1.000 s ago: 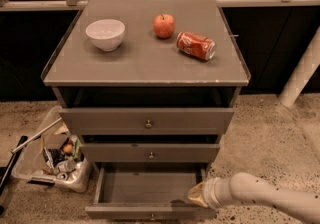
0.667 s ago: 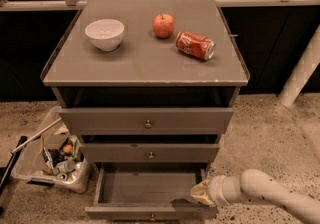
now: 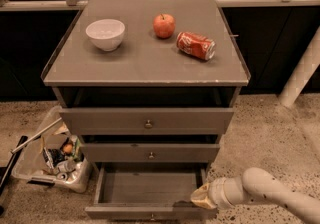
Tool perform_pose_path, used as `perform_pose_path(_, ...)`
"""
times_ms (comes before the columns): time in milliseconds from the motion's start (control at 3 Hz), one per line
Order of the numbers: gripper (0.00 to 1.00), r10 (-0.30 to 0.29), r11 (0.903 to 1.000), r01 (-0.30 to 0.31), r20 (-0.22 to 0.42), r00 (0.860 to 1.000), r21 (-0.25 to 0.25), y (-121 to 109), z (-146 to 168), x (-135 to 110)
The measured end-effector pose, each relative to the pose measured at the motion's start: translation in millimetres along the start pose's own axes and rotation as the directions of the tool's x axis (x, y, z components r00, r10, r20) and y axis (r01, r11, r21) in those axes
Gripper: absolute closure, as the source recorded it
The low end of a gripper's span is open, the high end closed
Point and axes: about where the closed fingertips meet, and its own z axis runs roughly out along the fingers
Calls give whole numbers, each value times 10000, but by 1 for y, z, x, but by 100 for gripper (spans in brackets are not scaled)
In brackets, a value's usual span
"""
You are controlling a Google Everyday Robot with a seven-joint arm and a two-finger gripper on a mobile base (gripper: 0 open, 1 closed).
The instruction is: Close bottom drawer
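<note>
The bottom drawer (image 3: 145, 188) of the grey-brown cabinet is pulled out, and its shallow grey tray shows empty. Its low front (image 3: 125, 212) with a small round knob (image 3: 152, 216) lies at the lower edge of the camera view. My gripper (image 3: 197, 201) comes in from the lower right on a white arm (image 3: 270, 193). It sits at the right end of the drawer front, touching or nearly touching it. The middle drawer (image 3: 150, 153) and the top drawer (image 3: 147, 120) above are each slightly out.
On the cabinet top (image 3: 125, 63) stand a white bowl (image 3: 105, 34), a red apple (image 3: 164, 25) and a red can (image 3: 195, 45) on its side. A clear bin (image 3: 50, 160) of clutter sits on the floor to the left. A white pole (image 3: 300, 73) leans at right.
My arm has drawn back a little to the right along the drawer's right front corner. The drawer is as far out as before.
</note>
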Motion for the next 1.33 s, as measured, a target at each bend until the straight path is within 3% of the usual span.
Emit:
perform_pose_path(667, 100, 1052, 9944, -1052, 265, 9941, -38, 2, 51, 34)
perform_pose_path(1333, 100, 1693, 9843, -1701, 221, 9853, 464, 2, 122, 93)
